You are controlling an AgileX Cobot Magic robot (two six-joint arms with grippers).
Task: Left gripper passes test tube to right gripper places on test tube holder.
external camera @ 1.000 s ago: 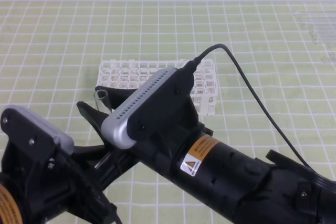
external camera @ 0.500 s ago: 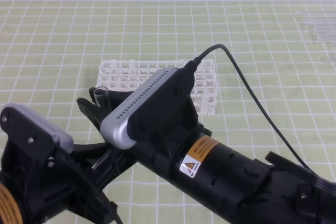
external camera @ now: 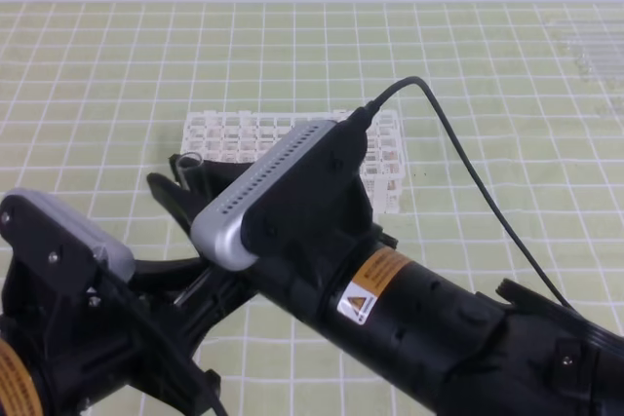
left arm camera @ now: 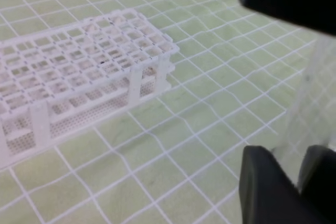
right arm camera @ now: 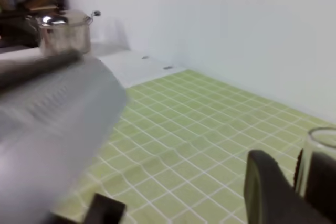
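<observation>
Exterior high view: two black arms crowd the near foreground over a green-and-white gridded surface (external camera: pixel 117 75). Landmark: white plastic lattice test tube holder (external camera: pixel 229 135), lying flat on surface at mid-frame, partly hidden behind the right arm's silver-grey perforated camera block (external camera: pixel 263 197).

Slim clear glass test tube (external camera: pixel 190 165): open rim shows just left of holder's near-left corner, above the surface, w/ the black fingers of the right tool (external camera: pixel 190 182) on either side of it. In right wrist view the tube's rim (right arm camera: pixel 320 145) sits betw. two dark fingers, i.e. right tool clenched on the tube.

Left tool (left arm camera: pixel 291 179): in left wrist view two black fingertips stand close together at lower right, w/ the tube's faint body (left arm camera: pixel 310 93) rising behind them; whether they grip or have let go, cannot tell. Holder (left arm camera: pixel 89 72) lies well left of it.

Also: black cable (external camera: pixel 468 168) arcs right of holder; faint transparent rack (external camera: pixel 590 46) far right; steel pot (right arm camera: pixel 63 30) in right wrist background.
</observation>
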